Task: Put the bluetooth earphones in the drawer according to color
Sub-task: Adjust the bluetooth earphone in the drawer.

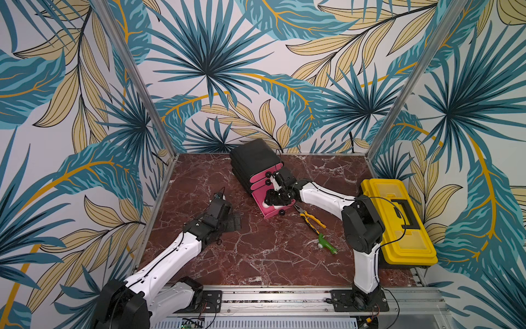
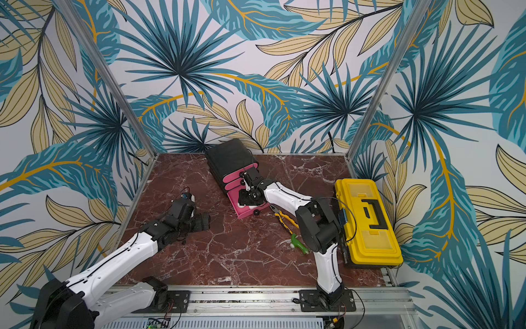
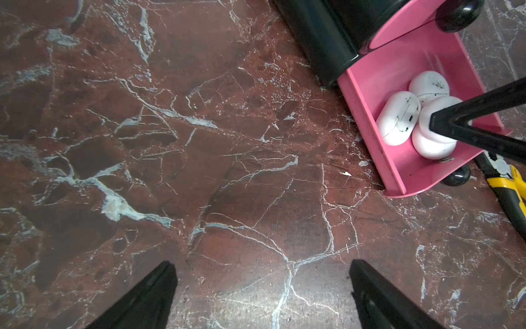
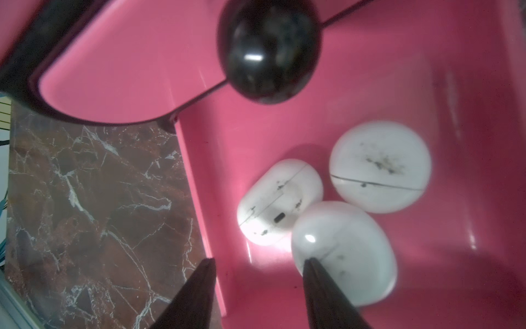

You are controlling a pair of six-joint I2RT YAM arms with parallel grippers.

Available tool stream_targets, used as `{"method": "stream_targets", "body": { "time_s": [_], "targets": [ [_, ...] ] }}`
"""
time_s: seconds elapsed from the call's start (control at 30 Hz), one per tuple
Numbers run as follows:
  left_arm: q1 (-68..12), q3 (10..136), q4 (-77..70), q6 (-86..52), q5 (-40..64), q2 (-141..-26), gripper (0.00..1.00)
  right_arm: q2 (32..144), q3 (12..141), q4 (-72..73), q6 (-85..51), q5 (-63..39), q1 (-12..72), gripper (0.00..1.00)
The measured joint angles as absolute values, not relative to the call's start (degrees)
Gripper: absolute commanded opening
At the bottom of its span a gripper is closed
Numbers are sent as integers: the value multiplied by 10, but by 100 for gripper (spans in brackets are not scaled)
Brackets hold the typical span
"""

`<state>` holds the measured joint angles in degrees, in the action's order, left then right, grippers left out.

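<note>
The right gripper [image 4: 260,266] hangs over the bottom drawer [image 1: 273,213], the lowest of 3 pink ones in the black drawer cabinet [image 1: 256,159] and the only 1 pulled well out. Its jaws stand partly apart, with a clear gap between the 2 tips and nothing caught in that gap. In the right wrist view 1 fingertip [image 4: 311,263] overlaps the nearest white case, and the other lies across the drawer's side wall. Whether that tip actually touches the case, I cannot tell.

Inside the drawer are the white earphone cases [image 3: 398,121]. The left wrist view shows 4 of them, bunched together toward the front panel, 1 resting on top of another. The right wrist view catches 3, all scuffed with dark marks. The middle drawer's black knob [image 4: 269,51] sits just above the open tray.

The left gripper [image 3: 262,266] hovers over bare table [image 1: 256,262], jaws spread wide and holding nothing, well apart from the cabinet.

On the right arm's side, yellow-handled pliers [image 1: 311,219] lie flat with their nose near the open drawer's front corner. A green tool [image 1: 327,243] lies a little nearer the camera. The yellow toolbox [image 1: 398,222] sits at the table's right edge, lid closed.
</note>
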<state>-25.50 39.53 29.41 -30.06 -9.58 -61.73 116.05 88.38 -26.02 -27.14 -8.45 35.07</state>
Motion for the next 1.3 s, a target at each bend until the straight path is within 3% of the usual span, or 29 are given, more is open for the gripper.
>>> {"method": "stream_targets", "body": {
  "time_s": [0.2, 0.37, 0.53, 0.93, 1.3],
  "targets": [
    [-255, 395, 294, -300, -96, -617, 100, 1158, 876, -260, -267, -73, 355, 54],
    [-255, 395, 294, -300, -92, -619, 100, 1158, 875, -257, -256, -82, 355, 42],
    [-255, 395, 294, -301, -91, -619, 100, 1155, 855, -232, -246, -86, 375, 39],
    [-255, 395, 294, -300, -91, -618, 100, 1153, 828, -223, -255, 17, 371, 39],
    [-255, 395, 294, -301, -91, -618, 100, 1151, 828, -224, -257, 28, 350, 40]
  ]
}}
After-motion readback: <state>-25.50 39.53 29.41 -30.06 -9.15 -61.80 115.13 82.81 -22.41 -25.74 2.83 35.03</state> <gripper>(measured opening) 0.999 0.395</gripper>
